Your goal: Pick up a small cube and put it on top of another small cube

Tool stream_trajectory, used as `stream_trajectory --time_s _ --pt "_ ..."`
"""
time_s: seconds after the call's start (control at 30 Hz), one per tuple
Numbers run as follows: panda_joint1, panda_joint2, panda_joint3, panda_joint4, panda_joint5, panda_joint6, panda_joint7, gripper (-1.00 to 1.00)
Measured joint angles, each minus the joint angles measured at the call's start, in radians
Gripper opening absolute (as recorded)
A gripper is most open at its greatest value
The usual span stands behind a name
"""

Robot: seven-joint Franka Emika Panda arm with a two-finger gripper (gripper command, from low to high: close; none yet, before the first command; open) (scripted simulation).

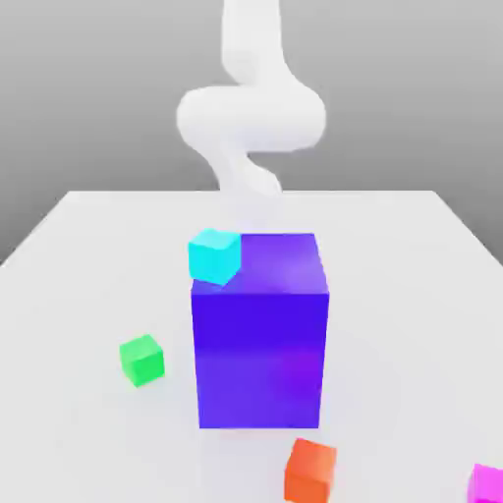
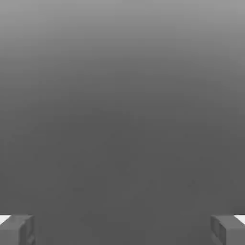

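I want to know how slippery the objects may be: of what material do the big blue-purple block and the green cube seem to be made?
Blue-purple block: perhaps smooth plastic or painted wood, slightly glossy; its top shows a soft pale sheen.
Green cube: possibly plastic, rather matte; flat, even color without grain. The render leaves both materials open.

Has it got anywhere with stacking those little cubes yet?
Nothing looks done: the magenta cube sits by itself at the exterior view's right edge, well apart from the green cube on the table. Nothing is in hand; the jaws stand wide open with nothing between them. Left: grasping one, lifting it and setting it on the other.
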Motion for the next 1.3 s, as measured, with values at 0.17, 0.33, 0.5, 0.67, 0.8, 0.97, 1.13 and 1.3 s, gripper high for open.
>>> stream_trajectory --time_s 0.17,0.33,0.5,0.67,0.8,0.97,1.13,1.3 --pt "0.073 0.187 0.000 0.026 0.009 0.042 -0.118 0.00" --pt "0.138 0.369 0.007 0.051 0.018 0.083 -0.231 0.00" --pt "0.188 0.550 0.030 0.076 0.024 0.123 -0.344 0.00" --pt "0.250 0.731 0.056 0.101 0.013 0.164 -0.444 0.00" --pt "0.277 0.877 0.077 0.121 -0.009 0.196 -0.514 0.00" --pt "0.313 1.059 0.108 0.146 -0.063 0.236 -0.585 0.00" --pt "0.350 1.242 0.105 0.179 -0.112 0.318 -0.611 0.00" --pt "0.358 1.303 0.096 0.193 -0.122 0.364 -0.607 -1.00"
